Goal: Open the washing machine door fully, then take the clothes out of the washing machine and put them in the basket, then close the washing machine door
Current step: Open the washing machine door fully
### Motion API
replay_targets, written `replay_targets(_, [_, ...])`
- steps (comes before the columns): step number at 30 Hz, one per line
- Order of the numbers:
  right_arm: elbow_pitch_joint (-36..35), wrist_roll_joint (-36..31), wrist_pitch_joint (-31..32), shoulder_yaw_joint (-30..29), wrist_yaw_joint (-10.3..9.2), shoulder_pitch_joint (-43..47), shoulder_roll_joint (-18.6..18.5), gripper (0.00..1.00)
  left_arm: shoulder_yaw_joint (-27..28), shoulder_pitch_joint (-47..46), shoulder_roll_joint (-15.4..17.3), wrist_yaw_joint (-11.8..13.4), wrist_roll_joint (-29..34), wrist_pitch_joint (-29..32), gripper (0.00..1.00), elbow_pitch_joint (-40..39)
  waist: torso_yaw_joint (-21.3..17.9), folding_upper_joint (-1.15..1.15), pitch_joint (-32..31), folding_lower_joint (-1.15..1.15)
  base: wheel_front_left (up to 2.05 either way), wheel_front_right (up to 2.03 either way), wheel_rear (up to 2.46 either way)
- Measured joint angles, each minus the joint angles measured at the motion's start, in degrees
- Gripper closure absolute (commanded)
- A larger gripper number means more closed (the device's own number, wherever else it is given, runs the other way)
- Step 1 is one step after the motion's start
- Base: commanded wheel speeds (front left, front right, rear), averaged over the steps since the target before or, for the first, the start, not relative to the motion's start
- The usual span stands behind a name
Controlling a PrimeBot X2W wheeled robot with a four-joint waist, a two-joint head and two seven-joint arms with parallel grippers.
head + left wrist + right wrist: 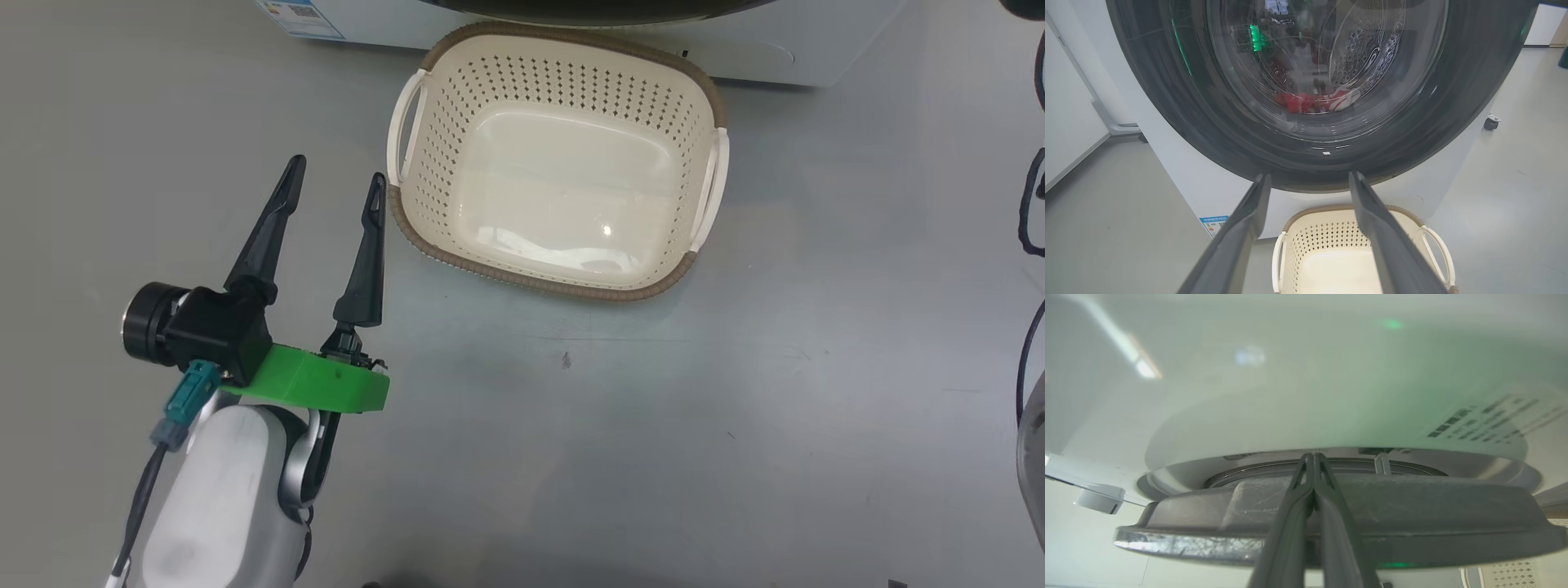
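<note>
The cream basket stands empty on the grey floor, right in front of the white washing machine. My left gripper hovers open and empty just left of the basket. In its wrist view that gripper faces the glossy black washing machine door. Red and white clothes lie in the steel drum behind the glass. My right gripper is shut, its tips at the narrow gap between the door's dark rim and the white front.
A blue label sits low on the washer's front. A small caster wheel stands on the floor to the machine's right. Dark cables hang at the head view's right edge. A white wall panel runs along the left.
</note>
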Motion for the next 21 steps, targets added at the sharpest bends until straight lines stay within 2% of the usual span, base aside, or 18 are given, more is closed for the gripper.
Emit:
replay_targets(8, [2.2,1.3,4.0,0.7,0.0,-1.6,-1.3,1.0,-0.1,-0.3,0.0,0.8,-0.5,0.0,0.0,0.0,0.4,0.0,0.3,-0.01,0.0,0.0,0.0])
replay_targets(21, [3.5,5.6,14.3,2.4,0.22,-1.8,-2.9,1.0,-0.1,-0.3,-0.1,1.7,-0.6,0.0,0.0,0.0,0.1,0.0,0.1,-0.01,0.0,0.0,0.0])
